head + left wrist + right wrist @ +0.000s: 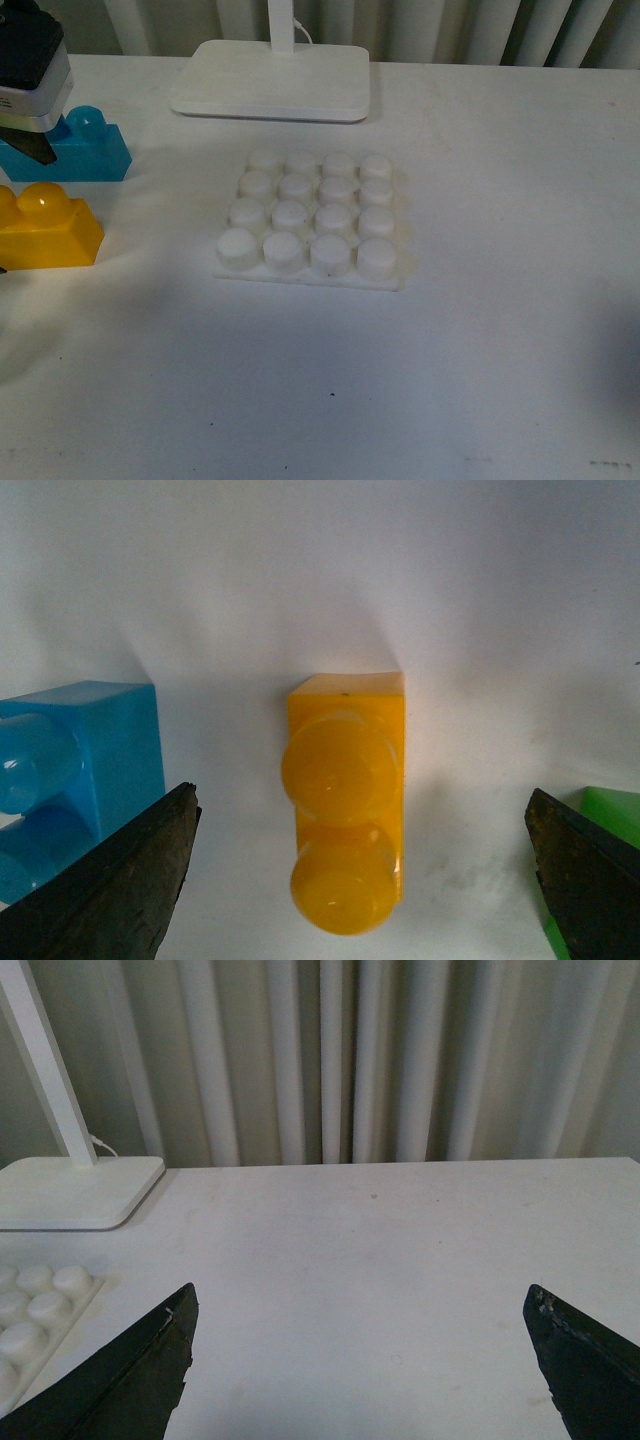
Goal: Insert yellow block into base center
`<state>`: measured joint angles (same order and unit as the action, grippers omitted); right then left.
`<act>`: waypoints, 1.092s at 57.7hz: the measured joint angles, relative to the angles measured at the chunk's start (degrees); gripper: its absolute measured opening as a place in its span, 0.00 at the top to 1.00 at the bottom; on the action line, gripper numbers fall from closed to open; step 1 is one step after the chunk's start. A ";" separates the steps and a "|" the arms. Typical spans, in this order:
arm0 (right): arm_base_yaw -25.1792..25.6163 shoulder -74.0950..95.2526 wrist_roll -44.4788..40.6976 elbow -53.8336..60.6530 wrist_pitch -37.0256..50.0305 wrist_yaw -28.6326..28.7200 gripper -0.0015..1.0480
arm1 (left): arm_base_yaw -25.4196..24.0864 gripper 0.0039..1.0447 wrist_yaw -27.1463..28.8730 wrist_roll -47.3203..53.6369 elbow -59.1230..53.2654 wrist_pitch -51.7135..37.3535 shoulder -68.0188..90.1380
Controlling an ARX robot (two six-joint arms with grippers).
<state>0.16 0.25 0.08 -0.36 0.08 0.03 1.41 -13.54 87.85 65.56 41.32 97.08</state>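
The left gripper (362,798) hung above the yellow block (345,805), jaws wide apart, with the block centred between them and untouched. The block stood studs-up on the table at the robot's left, just beside the blue brick (70,770) and well apart from the base (310,215). A good grasp probably meant dropping straight down, keeping one finger (110,885) clear of the blue brick. The jaws should then close on the block's long flat sides below the studs, so it stayed level. The right gripper (360,1295) was also spread, holding nothing.
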 joint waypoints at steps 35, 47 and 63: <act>0.00 0.00 0.00 0.00 0.00 0.00 0.09 | 0.68 0.47 4.46 -0.50 1.36 0.33 2.99; 0.00 0.00 0.00 0.00 0.00 0.00 0.09 | 0.59 0.71 4.46 -0.48 1.27 1.16 2.97; 0.00 0.00 0.00 0.00 0.00 0.02 0.09 | 4.85 0.71 0.00 -3.17 4.39 3.02 2.84</act>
<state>0.16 0.25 0.08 -0.36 0.08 0.05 6.26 -13.54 84.68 69.95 44.34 99.92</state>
